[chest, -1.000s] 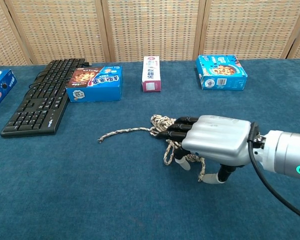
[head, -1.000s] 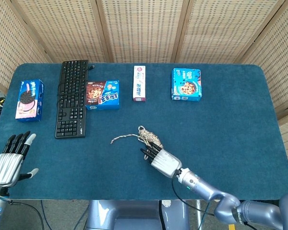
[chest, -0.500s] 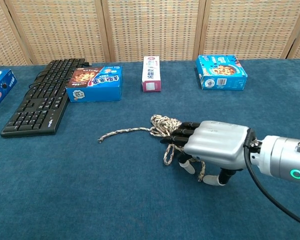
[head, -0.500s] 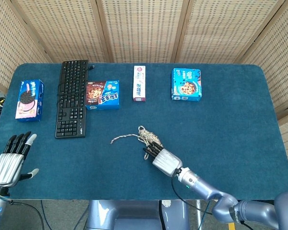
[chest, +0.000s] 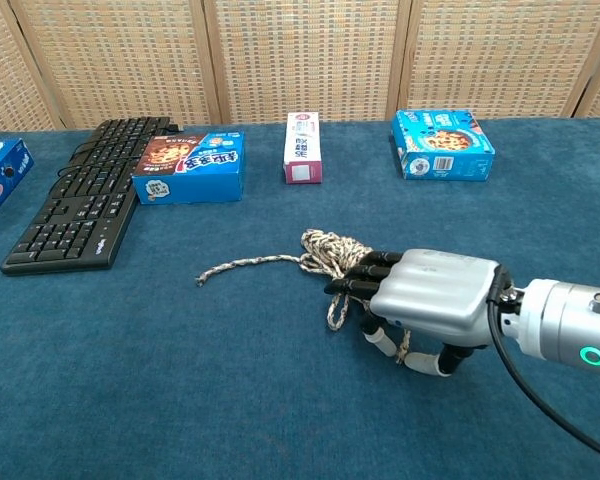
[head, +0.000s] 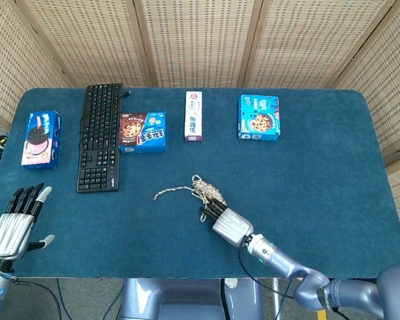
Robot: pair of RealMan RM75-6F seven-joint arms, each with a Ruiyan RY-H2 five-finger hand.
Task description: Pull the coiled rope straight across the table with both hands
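Chest view shows the right hand [chest: 428, 300] lying low over the rope [chest: 320, 258] in the middle of the blue table [chest: 130, 380]. Its dark fingers [chest: 365, 272] reach into the bunched part of the rope, and a loop of rope runs under the palm near the thumb. It looks like the hand is trying to catch one end, but whether the fingers have really closed on the rope cannot be told.

The rope is mostly in a small pile just in front of that hand. One loose tail sticks out to the left, flat on the table. That tail is likely the part for the other hand to take, so the two can pull apart.

The left hand [head: 13, 223] is far away at the near left corner of the table. Its fingers are apart and it holds nothing.

Along the back sit a black keyboard [head: 101, 137], a brown cookie box [head: 142, 131], a white toothpaste box [head: 194, 116] and a blue cookie box [head: 259, 117]. A blue and pink box [head: 41, 139] lies at the far left. All sit well apart from the rope, so nothing blocks a sideways pull. The keyboard is the nearest thing to the left hand's path.
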